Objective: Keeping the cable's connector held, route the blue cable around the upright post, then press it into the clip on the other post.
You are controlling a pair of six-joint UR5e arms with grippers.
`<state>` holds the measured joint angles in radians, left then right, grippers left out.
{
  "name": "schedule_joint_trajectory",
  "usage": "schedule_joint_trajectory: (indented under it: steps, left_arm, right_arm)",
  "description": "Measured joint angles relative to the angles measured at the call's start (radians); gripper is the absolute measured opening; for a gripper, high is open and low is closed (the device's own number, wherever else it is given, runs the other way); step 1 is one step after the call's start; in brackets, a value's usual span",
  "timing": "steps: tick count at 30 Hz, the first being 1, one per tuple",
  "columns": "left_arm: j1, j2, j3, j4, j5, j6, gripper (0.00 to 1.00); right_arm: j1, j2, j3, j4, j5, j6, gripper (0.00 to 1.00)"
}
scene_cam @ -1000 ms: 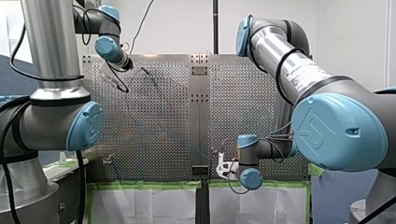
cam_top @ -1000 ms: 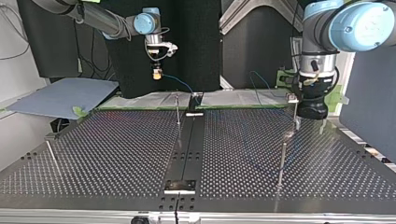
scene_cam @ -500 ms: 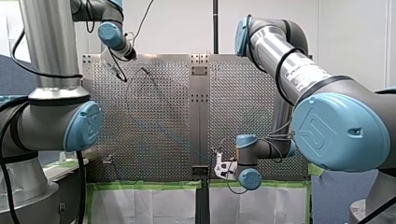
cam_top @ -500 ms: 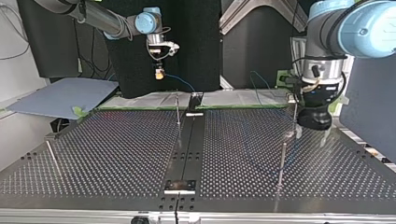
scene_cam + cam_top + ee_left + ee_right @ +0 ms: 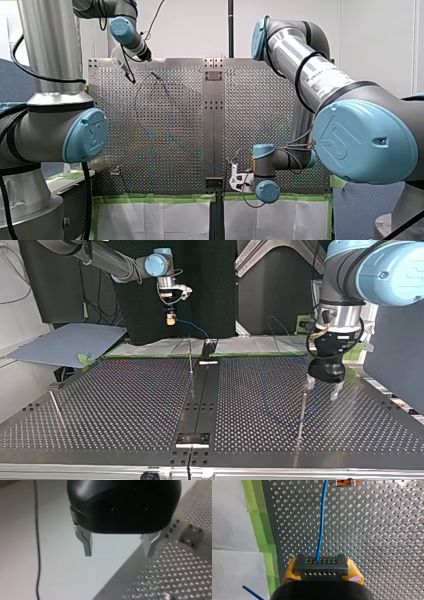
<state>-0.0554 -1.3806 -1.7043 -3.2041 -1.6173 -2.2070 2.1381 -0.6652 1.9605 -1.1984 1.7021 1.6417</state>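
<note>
My right gripper is shut on the dark connector block, its yellow pads on both sides. The blue cable runs out of the block, over the perforated table, to an orange clip ahead. In the top view my right gripper hangs above the table's far edge with the cable trailing from it. My left gripper hovers open over a thin upright post at that view's right. In the left wrist view my left gripper has bare metal fingers with nothing between them.
A second thin post stands near the table's centre strip, and a third at the top view's left. Green tape lines the table's edge. A grey board lies beyond the far left corner.
My left gripper, still open, has moved across the table away from the arms' bases, toward the near side of the top view. My right gripper has kept the connector and barely moved.
</note>
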Motion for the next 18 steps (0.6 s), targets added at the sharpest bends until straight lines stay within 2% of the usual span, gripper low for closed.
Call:
schedule_joint_trajectory:
  steps: [12,18]
  left_arm:
    - [-0.008,-0.031,0.0,-0.016,-0.021,0.119,1.0]
    - [-0.007,-0.031,0.001,-0.055,-0.014,0.177,1.0]
  right_arm:
    - [0.0,0.0,0.001,0.0,0.001,0.001,0.0]
    - [0.0,0.0,0.001,-0.001,0.001,0.001,0.0]
